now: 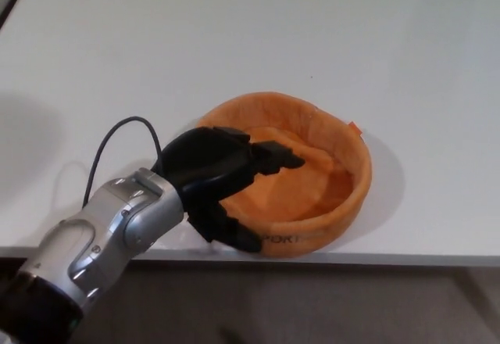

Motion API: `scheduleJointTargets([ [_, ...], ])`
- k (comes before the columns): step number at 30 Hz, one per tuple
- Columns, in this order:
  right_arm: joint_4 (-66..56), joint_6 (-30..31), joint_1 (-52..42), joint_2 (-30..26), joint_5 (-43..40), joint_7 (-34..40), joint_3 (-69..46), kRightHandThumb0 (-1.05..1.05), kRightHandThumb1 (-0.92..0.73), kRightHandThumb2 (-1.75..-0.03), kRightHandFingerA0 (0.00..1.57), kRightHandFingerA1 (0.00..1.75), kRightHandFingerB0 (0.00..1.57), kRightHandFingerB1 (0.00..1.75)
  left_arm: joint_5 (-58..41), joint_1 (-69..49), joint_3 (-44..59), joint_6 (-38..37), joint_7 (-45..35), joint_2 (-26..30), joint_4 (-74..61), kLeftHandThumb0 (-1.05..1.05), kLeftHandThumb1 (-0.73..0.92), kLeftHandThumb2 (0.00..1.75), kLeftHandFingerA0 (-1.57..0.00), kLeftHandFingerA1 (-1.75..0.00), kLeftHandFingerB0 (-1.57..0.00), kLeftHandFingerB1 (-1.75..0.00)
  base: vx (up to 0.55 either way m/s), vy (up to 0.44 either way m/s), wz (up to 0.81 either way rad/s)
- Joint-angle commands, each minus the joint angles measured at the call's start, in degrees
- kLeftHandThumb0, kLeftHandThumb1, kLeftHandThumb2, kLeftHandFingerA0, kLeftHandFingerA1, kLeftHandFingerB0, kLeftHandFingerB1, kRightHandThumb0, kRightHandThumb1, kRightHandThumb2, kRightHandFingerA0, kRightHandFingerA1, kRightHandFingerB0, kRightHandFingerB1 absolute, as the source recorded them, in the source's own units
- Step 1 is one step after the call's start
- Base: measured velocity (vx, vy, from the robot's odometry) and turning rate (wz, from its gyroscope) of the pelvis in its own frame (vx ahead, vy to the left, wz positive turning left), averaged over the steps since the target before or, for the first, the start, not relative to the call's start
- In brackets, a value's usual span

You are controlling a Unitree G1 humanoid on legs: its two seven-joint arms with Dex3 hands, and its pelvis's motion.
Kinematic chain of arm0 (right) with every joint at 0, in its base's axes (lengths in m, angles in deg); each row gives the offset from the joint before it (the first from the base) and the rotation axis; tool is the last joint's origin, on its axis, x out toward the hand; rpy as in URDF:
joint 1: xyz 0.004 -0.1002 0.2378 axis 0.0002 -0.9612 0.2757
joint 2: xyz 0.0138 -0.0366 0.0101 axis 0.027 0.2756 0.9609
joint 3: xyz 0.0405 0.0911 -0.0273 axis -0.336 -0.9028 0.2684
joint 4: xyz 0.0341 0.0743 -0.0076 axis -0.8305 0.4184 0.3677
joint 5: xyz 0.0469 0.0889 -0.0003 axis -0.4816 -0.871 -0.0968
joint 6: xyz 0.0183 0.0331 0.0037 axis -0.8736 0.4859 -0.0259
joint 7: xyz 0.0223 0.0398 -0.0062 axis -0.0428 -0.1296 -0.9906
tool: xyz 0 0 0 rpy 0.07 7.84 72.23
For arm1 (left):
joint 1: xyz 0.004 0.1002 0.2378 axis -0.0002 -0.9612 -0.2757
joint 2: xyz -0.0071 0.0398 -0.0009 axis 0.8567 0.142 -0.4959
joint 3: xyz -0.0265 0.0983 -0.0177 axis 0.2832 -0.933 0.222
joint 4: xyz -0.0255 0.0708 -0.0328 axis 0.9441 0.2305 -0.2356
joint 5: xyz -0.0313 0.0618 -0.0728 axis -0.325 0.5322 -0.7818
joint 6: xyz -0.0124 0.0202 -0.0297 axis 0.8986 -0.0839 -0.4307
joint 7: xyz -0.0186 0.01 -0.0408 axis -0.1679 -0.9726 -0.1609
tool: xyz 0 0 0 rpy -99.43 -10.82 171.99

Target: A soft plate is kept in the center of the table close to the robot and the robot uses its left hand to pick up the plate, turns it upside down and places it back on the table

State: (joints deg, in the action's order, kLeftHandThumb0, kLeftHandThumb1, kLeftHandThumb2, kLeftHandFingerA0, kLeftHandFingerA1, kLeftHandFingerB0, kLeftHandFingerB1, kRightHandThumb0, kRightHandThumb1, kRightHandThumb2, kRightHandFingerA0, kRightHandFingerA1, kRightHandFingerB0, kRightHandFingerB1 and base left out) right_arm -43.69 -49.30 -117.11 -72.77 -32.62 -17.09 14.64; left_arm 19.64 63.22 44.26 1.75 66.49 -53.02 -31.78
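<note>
Head view is looking down on a white table (234,39), where an orange soft plate (328,195) with a raised padded rim is sitting near the front edge, close to the robot and a little right of centre. The plate is lying right way up, its hollow facing the camera, and dark printed letters are showing on the outer wall nearest the table edge. The left hand (219,180) is reaching in from the lower left on a silver forearm (109,238), and it is coming down open over the plate's left rim: the two thick fingers (273,156) are held over the rim and pointing into the hollow, while the thumb (230,231) is in front of the outer wall below, and the soft rim is not yet being pinched between them. The rim is keeping its shape, and the hand is not gripping it yet. A thin black cable (117,137) is looping from the wrist over the tabletop behind the hand. The plate's far side is resting on the table. A small orange tag (355,130) is sticking out at the right rim. The right hand is not showing anywhere.
</note>
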Motion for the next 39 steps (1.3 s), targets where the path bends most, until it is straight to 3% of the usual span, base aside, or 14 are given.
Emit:
scheduleJointTargets([
  [1, -0.7, 1.3, 0.6, -1.4, 0.3, 0.2, -0.2, -0.64, -0.70, -1.03, 0.43, 0.58, 0.24, 0.47, 1.5, -0.7, -0.6, -1.2, -1.0, 2.5, 0.0, -0.96, 0.64, 0.61, -0.41, -0.37, -0.25, -0.29, 0.00, 0.000, 0.00],
  [3, -0.5, 1.1, 0.8, -1.5, 0.4, 0.1, -0.3, -0.60, -0.86, -0.66, 0.52, 0.47, 0.32, 0.31, 2.0, -1.3, -1.2, -1.7, -1.3, 3.5, 0.1, -0.97, 0.63, 0.61, -0.40, -0.37, -0.25, -0.29, 0.00, 0.000, 0.00],
  [7, -0.3, 1.1, 1.4, -1.1, -1.1, -0.7, -0.3, -0.57, -0.85, -0.66, 0.54, 0.49, 0.35, 0.32, 2.4, -1.6, -2.1, -1.2, -2.0, 4.4, 0.5, -0.97, 0.64, 0.61, -0.38, -0.37, -0.24, -0.28, 0.00, 0.000, 0.00],
  [8, -0.2, 1.1, 1.4, -1.2, -1.1, -0.7, -0.3, -0.60, -0.70, -1.02, 0.48, 0.60, 0.26, 0.48, 2.6, -1.8, -2.2, -1.2, -1.8, 4.4, 0.5, -0.97, 0.64, 0.61, -0.39, -0.36, -0.25, -0.29, 0.00, 0.000, 0.00],
  [9, 0.3, 1.0, 1.5, -1.4, -0.9, -0.7, -0.4, -0.60, -0.84, -0.66, 0.54, 0.48, 0.34, 0.32, 3.1, -2.2, -2.8, -1.1, -1.6, 4.6, 0.6, -0.95, 0.64, 0.61, -0.38, -0.35, -0.25, -0.29, 0.00, 0.000, 0.00],
  [17, 1.2, 0.8, 2.6, -2.2, -0.4, -1.4, -0.3, -0.66, -0.82, -0.65, 0.55, 0.49, 0.33, 0.32, 7.1, -2.9, -5.3, -0.3, -0.3, 5.8, 1.3, -0.98, 0.64, 0.63, -0.38, -0.36, -0.27, -0.30, 0.00, 0.000, 0.00],
  [18, 1.0, 1.0, 2.7, -2.3, -0.2, -1.4, -0.3, -0.67, -0.82, -0.65, 0.55, 0.49, 0.33, 0.32, 8.4, -2.6, -5.8, 0.0, -0.2, 6.2, 1.6, -0.95, 0.51, 0.94, -0.31, -0.44, -0.19, -0.38, 0.00, 0.000, 0.00],
  [23, 1.6, 0.3, 2.3, -2.3, -1.0, -2.4, -0.1, -0.68, -0.80, -0.64, 0.55, 0.49, 0.32, 0.31, 19.7, 0.8, -10.3, 4.3, 0.8, 8.2, 1.2, -0.91, 0.61, 0.60, -0.27, -0.36, -0.17, -0.27, 0.00, 0.000, 0.00],
  [26, 1.4, 0.4, 2.1, -2.4, -0.6, -2.1, 0.0, -0.69, -0.80, -0.64, 0.53, 0.49, 0.32, 0.31, 23.4, 1.0, -11.1, 7.1, 2.5, 8.5, 0.0, -0.89, 0.62, 0.60, -0.40, -0.59, -0.18, -0.27, 0.00, 0.000, 0.00],
  [27, 1.5, 0.3, 2.2, -2.6, 0.1, -1.8, 0.1, -0.78, -0.70, -1.02, 0.47, 0.58, 0.23, 0.45, 24.3, 0.5, -10.8, 8.1, 5.3, 8.4, -0.5, -0.70, 0.42, 0.81, -0.88, -1.34, -0.46, -0.56, 0.00, 0.000, 0.00],
  [28, 1.6, 0.3, 2.3, -3.0, 1.0, -1.4, 0.2, -0.70, -0.65, -1.01, 0.47, 0.59, 0.20, 0.45, 25.4, -0.1, -10.2, 9.0, 10.2, 8.1, -0.9, -0.49, 0.43, 0.57, -0.93, -1.57, -0.63, -0.54, 0.00, 0.000, 0.00],
  [31, 1.9, 0.6, 2.5, -2.8, 0.0, -1.9, 0.0, -0.67, -0.81, -0.65, 0.55, 0.48, 0.32, 0.31, 29.4, 1.1, -11.5, 9.7, 16.2, 8.4, 0.3, -0.32, 0.34, 0.80, -1.32, -1.40, -0.89, -0.84, 0.00, 0.000, 0.00],
  [33, 1.6, 0.6, 2.2, -2.8, -0.4, -2.2, -0.2, -0.65, -0.81, -0.65, 0.56, 0.48, 0.32, 0.31, 29.3, 1.2, -11.4, 10.0, 14.7, 8.4, -0.1, -0.21, 0.55, 0.59, -0.97, -1.73, -0.93, -1.16, 0.00, 0.000, 0.00],
  [39, 2.4, -0.2, 2.3, -3.2, 0.6, -1.7, -0.2, -0.69, -0.81, -0.65, 0.55, 0.47, 0.31, 0.31, 26.7, 1.3, -9.6, 8.0, 13.5, 9.4, -0.4, -0.22, 0.50, 0.58, -0.97, -1.65, -0.93, -0.77, 0.00, 0.000, 0.00],
])
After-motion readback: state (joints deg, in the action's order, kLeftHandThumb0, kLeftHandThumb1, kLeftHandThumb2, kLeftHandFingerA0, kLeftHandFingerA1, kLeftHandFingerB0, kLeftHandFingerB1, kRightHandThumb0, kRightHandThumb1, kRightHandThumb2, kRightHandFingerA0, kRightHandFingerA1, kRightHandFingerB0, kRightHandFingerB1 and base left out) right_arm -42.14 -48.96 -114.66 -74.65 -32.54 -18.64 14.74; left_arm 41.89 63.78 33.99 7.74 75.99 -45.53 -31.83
